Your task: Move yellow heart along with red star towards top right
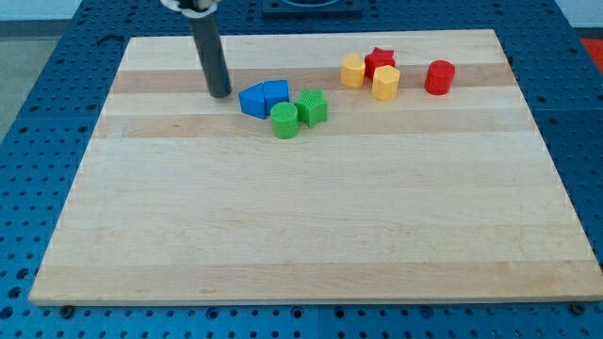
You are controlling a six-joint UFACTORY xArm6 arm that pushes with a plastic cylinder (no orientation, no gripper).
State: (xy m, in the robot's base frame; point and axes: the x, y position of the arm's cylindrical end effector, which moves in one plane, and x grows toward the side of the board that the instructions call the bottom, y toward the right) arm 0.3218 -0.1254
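My tip [220, 93] rests on the wooden board [311, 235] in the upper left part of the view. It is only a straight dark rod, so it has no jaws to spread or press together, and it holds nothing. It stands just to the view's left of the blue blocks; I cannot tell if it touches them.

The red star [380, 59] lies near the view's top, to the right of the middle. The yellow heart [352, 71] sits against its left side, and a second yellow block [385, 83], whose shape I cannot make out well, sits just below the star and seems to touch it. These three make one tight group. This group is well apart from my tip, far to the view's right of it and a little higher.

A red cylinder [439, 77] stands alone, near the group on its right.

Between my tip and the group are four blocks close together: two blue blocks [262, 98] side by side, a green cylinder [285, 121] below them, and a green ridged block [312, 107] to the right of it.
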